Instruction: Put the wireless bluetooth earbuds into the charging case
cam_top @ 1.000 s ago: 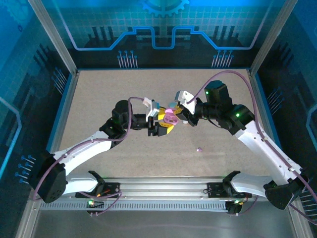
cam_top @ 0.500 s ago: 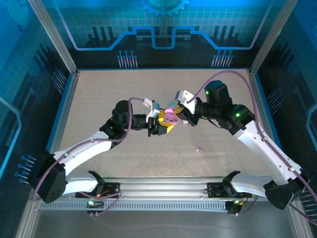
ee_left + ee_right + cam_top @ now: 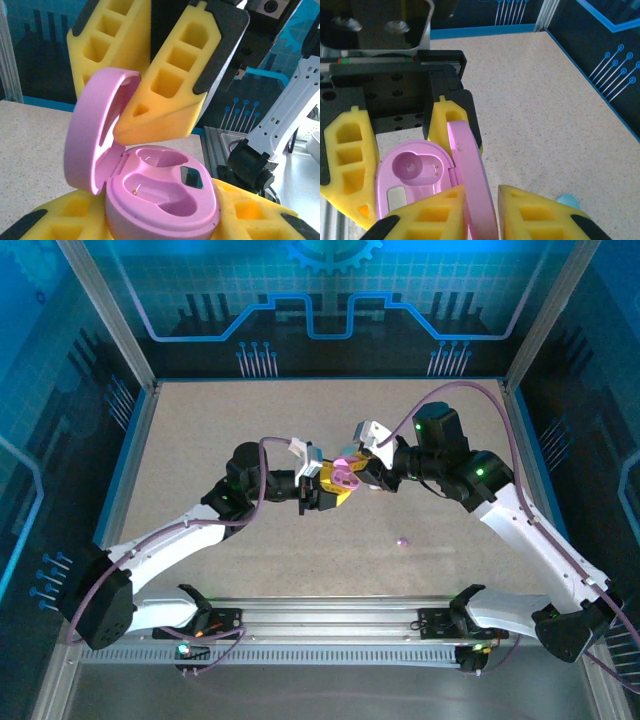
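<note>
At the middle of the speckled beige table (image 3: 220,430) the two arms meet over a pink, pebble-shaped plastic charging case (image 3: 165,197), which is held clear of the surface with its hinged lid (image 3: 92,132) standing up and open. The left gripper (image 3: 160,207) has the case's lower half between its yellow foam pads (image 3: 347,150), one pad against each side of the base, so its jaws are pinching the case. The right gripper (image 3: 481,200) comes in from the opposite side and straddles the lid: in the left wrist view one of its yellow foam fingers (image 3: 170,90) has its tip tucked into the lid's hollow while the other stands behind the lid's back. In the right wrist view the lid's edge runs between the two fingers, against one of them and just beside the other – whether these jaws are clamping the lid or merely sitting round it I cannot tell. The base shows two moulded wells with small gold contacts at the bottom and a dark little window near its front edge. A tiny purple plastic earbud (image 3: 402,540) lies on the table nearer the arm bases, well apart from the case, and a larger light-blue rounded plastic piece (image 3: 567,201) rests on the table just beside the right gripper's outer finger.
</note>
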`<state>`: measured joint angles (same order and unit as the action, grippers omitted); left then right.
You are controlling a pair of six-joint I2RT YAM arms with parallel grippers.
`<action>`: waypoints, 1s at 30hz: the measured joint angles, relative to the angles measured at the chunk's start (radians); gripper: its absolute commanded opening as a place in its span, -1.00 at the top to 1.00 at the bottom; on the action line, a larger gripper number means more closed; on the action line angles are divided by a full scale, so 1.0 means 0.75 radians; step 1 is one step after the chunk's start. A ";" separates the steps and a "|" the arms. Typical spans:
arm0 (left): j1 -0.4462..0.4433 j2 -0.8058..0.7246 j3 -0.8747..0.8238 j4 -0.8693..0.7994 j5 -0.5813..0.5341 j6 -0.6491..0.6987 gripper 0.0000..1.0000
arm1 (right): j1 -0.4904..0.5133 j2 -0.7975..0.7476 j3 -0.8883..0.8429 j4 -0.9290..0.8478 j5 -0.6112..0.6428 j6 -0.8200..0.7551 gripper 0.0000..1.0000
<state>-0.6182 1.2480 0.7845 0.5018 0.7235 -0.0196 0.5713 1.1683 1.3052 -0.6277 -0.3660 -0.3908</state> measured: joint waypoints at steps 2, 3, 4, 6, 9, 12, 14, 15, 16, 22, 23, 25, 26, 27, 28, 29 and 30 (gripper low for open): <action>0.000 0.000 0.000 0.007 -0.012 -0.001 0.35 | 0.000 -0.001 0.001 0.001 0.011 0.031 0.21; 0.000 0.000 -0.001 0.015 -0.018 -0.002 0.35 | 0.000 -0.001 0.003 0.000 0.018 0.044 0.20; 0.000 0.000 -0.003 0.022 -0.026 -0.003 0.35 | -0.001 -0.002 0.006 0.000 0.027 0.065 0.15; 0.000 0.000 -0.004 0.035 -0.037 -0.006 0.35 | -0.003 -0.003 0.022 -0.002 0.049 0.105 0.07; 0.000 -0.003 -0.015 0.055 -0.052 -0.006 0.36 | -0.014 -0.003 0.075 -0.025 0.062 0.170 -0.07; 0.000 -0.011 -0.052 0.098 -0.089 -0.011 0.36 | -0.041 -0.010 0.126 -0.030 0.024 0.257 -0.17; 0.000 -0.016 -0.091 0.140 -0.125 -0.023 0.36 | -0.059 -0.038 0.128 -0.019 -0.012 0.334 -0.21; 0.000 -0.016 -0.105 0.154 -0.142 -0.034 0.36 | -0.066 -0.055 0.128 -0.016 -0.016 0.372 -0.21; 0.000 -0.016 -0.120 0.169 -0.157 -0.041 0.36 | -0.075 -0.074 0.128 -0.010 -0.015 0.416 -0.21; 0.000 -0.043 -0.187 0.246 -0.254 -0.052 0.36 | -0.260 -0.152 0.124 -0.073 0.164 0.759 -0.10; 0.000 -0.054 -0.195 0.251 -0.267 -0.055 0.36 | -0.319 -0.152 0.107 -0.094 0.191 0.826 -0.06; 0.000 -0.075 -0.204 0.262 -0.284 -0.065 0.36 | -0.426 -0.151 0.033 -0.134 0.225 0.952 0.00; 0.000 -0.083 -0.205 0.268 -0.292 -0.070 0.36 | -0.476 -0.149 -0.028 -0.159 0.235 1.016 0.02; 0.000 -0.091 -0.205 0.274 -0.298 -0.071 0.36 | -0.507 -0.143 -0.086 -0.182 0.234 1.064 0.03; 0.000 -0.100 -0.206 0.282 -0.307 -0.073 0.36 | -0.526 -0.134 -0.153 -0.203 0.234 1.113 0.04; 0.000 -0.107 -0.206 0.288 -0.311 -0.076 0.36 | -0.533 -0.122 -0.220 -0.227 0.233 1.161 0.05; 0.000 -0.113 -0.206 0.296 -0.314 -0.076 0.36 | -0.536 -0.108 -0.275 -0.246 0.227 1.198 0.06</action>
<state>-0.6182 1.1633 0.6300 0.7235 0.4881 -0.0769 0.1696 1.0870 1.0988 -0.8120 -0.1955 0.5076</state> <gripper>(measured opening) 0.383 0.478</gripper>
